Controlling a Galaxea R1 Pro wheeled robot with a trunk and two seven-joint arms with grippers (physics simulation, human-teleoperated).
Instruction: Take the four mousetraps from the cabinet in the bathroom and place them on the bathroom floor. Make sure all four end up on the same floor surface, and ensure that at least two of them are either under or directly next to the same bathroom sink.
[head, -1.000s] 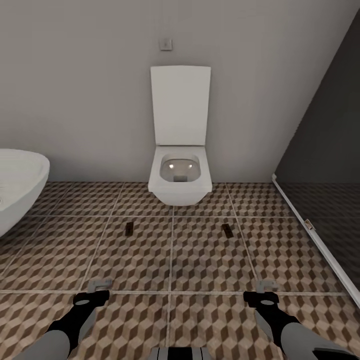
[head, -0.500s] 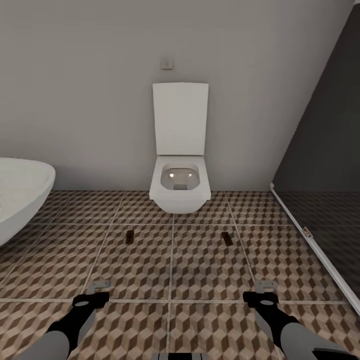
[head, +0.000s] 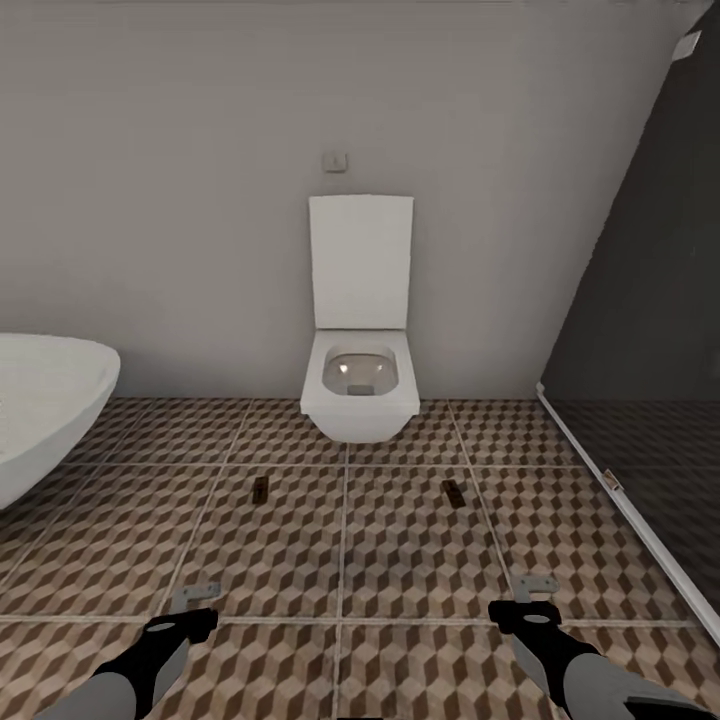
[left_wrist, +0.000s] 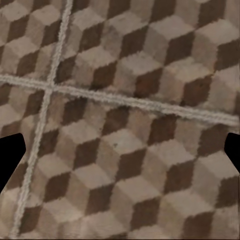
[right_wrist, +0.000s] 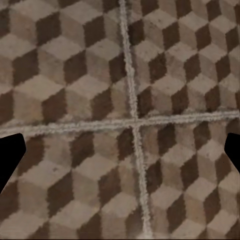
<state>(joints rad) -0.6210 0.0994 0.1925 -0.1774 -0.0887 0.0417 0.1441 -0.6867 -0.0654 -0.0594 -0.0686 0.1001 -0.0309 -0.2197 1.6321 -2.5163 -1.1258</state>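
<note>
With two mousetraps (head: 260, 489) (head: 452, 492) lying on the bathroom floor (head: 400, 560) at frame centre before the toilet (head: 360, 385), both the left gripper (head: 196, 594) and right gripper (head: 536, 586) hung wide and empty, so fetching the remaining traps from the cabinet appeared next.

Left arm (head: 150, 655): black wrist section, glossy; grey forearm segment behind it, rounded.
Right arm (head: 570, 660): same build, black wrist, grey forearm.
Left gripper (head: 196, 594): light grey metal, thin flat fingers, bracket-like shape.
Right gripper (head: 536, 585): light grey metal, same bracket-like fingers.
Left wrist view: fingertips (left_wrist: 10, 160) seen as plain black blunt shapes at both side edges.
Right wrist view: fingertips (right_wrist: 10, 157) likewise black, no markings visible.
</note>
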